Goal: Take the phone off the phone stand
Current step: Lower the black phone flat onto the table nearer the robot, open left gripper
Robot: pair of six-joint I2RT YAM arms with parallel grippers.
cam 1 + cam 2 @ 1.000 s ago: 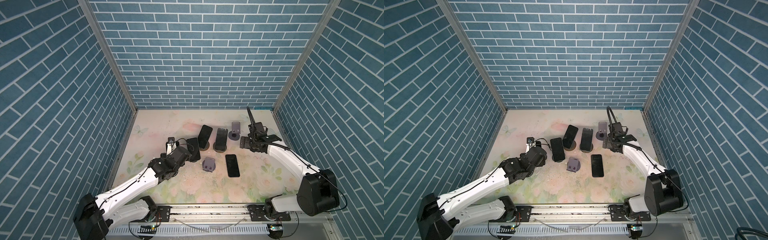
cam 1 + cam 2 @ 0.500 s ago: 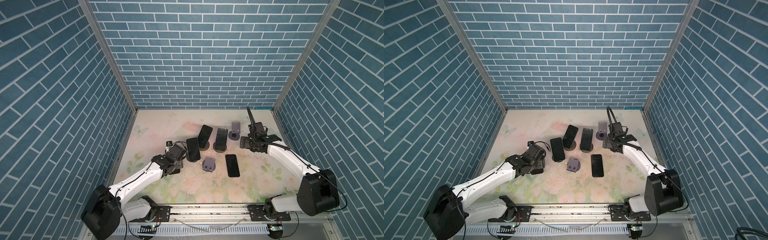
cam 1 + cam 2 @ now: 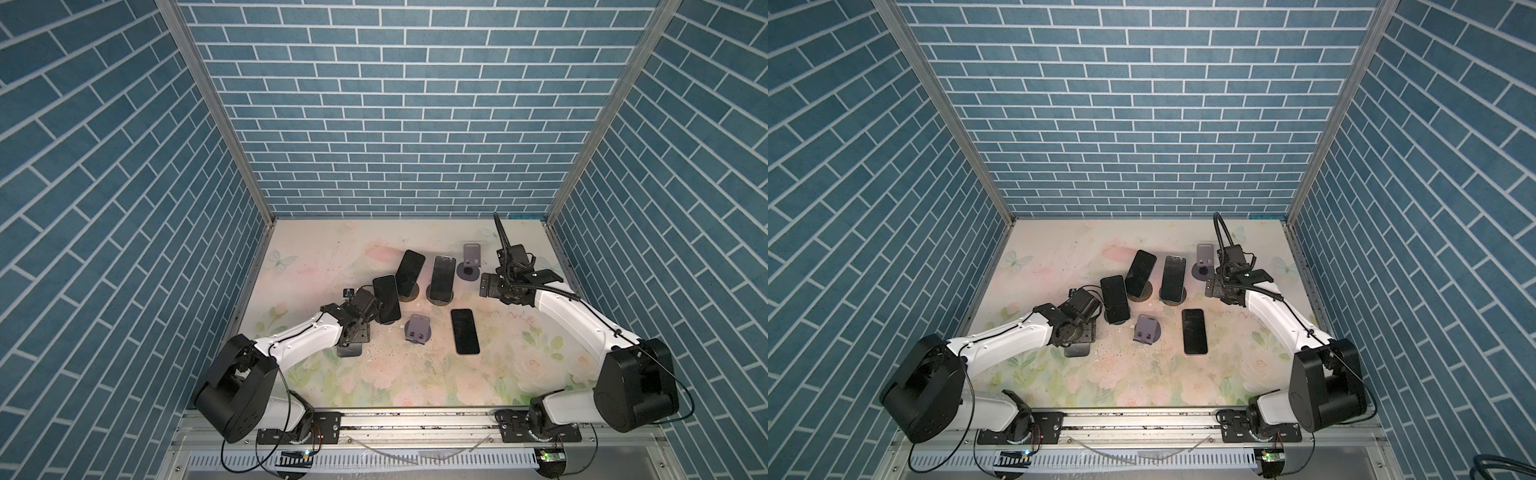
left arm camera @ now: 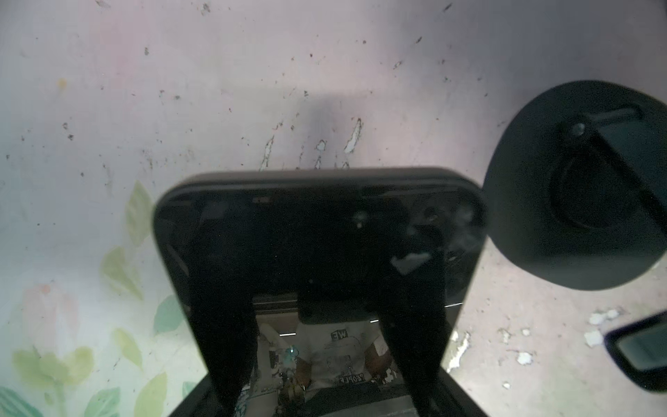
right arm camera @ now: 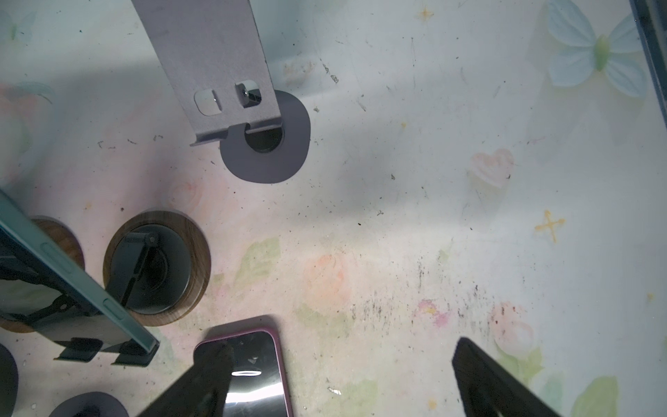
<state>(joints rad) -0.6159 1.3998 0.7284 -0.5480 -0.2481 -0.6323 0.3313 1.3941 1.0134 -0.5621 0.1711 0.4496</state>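
Note:
At the left of the group a black phone stands tilted, its lower end over a dark round phone stand. My left gripper is low over the table and is shut on another phone, which fills the space between the fingers in the left wrist view. The held phone is clear of the stands. My right gripper hangs open at the back right and holds nothing.
Two more phones lean on wood-rimmed stands. A purple-cased phone lies flat. Two empty purple stands are nearby. The dark flat slab under my left wrist is the held phone. Brick walls enclose the table.
My left gripper has come well down toward the table, with little sideways movement. The held phone has come down with it; the right arm has not visibly moved.

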